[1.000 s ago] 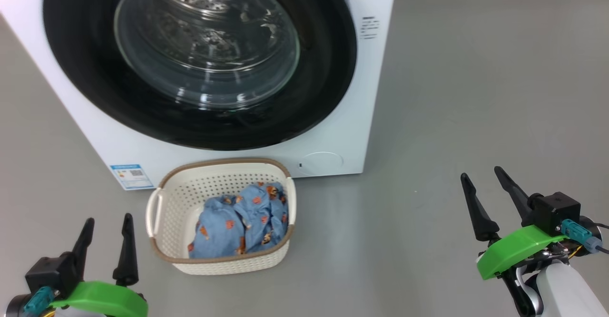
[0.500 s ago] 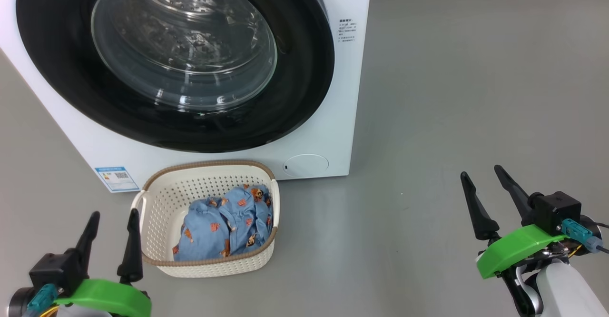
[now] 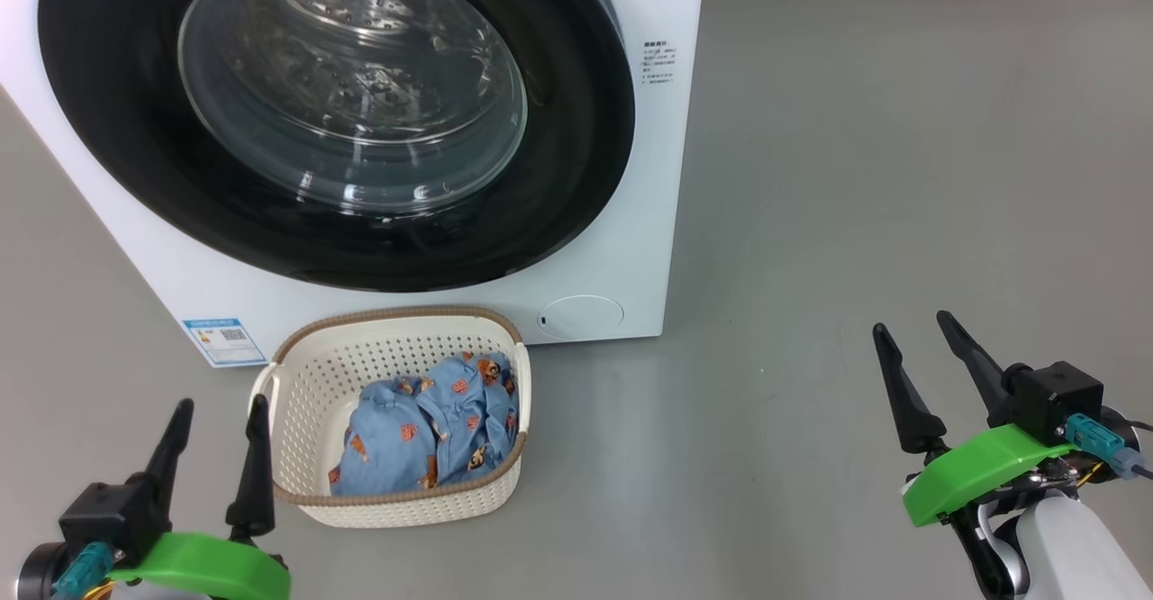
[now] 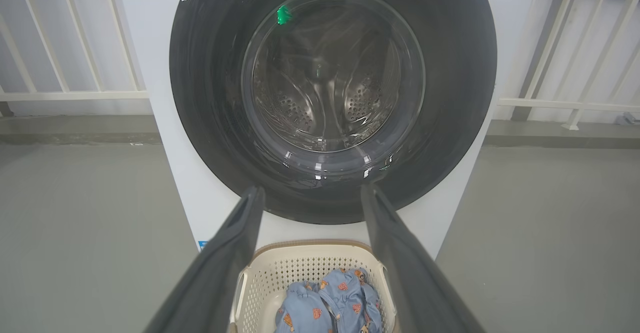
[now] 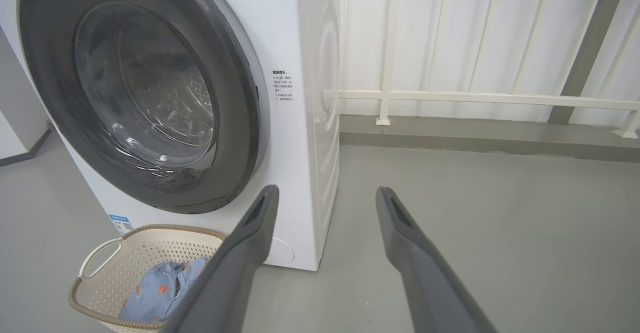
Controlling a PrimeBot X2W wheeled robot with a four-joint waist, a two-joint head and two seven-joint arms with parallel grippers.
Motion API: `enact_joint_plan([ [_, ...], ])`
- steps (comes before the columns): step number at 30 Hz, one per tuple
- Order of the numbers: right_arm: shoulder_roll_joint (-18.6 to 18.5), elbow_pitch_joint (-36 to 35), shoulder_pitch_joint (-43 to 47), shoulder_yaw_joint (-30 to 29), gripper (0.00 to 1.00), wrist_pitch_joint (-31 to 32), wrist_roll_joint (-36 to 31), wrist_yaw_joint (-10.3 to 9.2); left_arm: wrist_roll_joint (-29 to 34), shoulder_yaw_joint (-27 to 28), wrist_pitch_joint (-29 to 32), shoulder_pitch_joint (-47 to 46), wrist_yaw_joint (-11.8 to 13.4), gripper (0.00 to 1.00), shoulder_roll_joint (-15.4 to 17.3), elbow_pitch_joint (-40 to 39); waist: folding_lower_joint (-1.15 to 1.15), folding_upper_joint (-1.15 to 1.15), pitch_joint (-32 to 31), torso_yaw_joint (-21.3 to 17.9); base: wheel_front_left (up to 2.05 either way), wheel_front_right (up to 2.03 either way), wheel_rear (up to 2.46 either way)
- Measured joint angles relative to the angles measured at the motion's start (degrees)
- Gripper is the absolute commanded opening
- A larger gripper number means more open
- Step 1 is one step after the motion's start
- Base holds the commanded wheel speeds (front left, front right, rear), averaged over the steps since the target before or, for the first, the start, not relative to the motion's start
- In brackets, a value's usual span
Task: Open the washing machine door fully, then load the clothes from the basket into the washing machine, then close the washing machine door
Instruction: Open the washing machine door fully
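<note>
**Door shut, laundry in the basket, both pincers empty**

From my head camera the washing machine (image 3: 640,249) takes up the picture from 9 round to 12 o'clock. Its door (image 3: 576,177) sits flush against the white front, closed, and I can see the steel drum through the glass. The basket (image 3: 396,505) stands on the grey floor (image 3: 901,131) at about 7 o'clock, just in front of the machine's lower edge. It sits between the blue sticker (image 3: 223,340) and the small round flap (image 3: 581,312). The clothes (image 3: 423,438) lie bunched inside it, towards its right side.

My left gripper (image 3: 222,402) is down at 8 o'clock, just beside the basket's left handle. Its jaws are spread and hold nothing. In the left wrist camera its fingers (image 4: 225,263) frame the basket, with the door straight ahead at 12 o'clock.

My right gripper (image 3: 911,322) is at 4 o'clock, well apart from the basket, jaws wide and empty. In its own camera the machine stands at 10 o'clock and the basket at 8
</note>
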Motion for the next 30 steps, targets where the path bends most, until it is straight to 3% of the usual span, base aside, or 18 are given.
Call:
enact_joint_plan([
  [14,0.03,-0.87,-0.36,-0.46,1.0,0.0,0.05,0.0,0.24,0.31,0.0,0.19,0.0,1.0,-0.75,-1.19,0.0,0.0,1.23,0.15,0.0,0.0,0.0],
  [30,-0.02,-5.27,-10.99,-1.4,1.0,-0.01,0.64,0.0,-0.36,0.07,0.0,1.14,0.0,1.0,-1.69,-1.86,0.0,0.0,3.47,1.02,0.0,0.0,0.0],
])
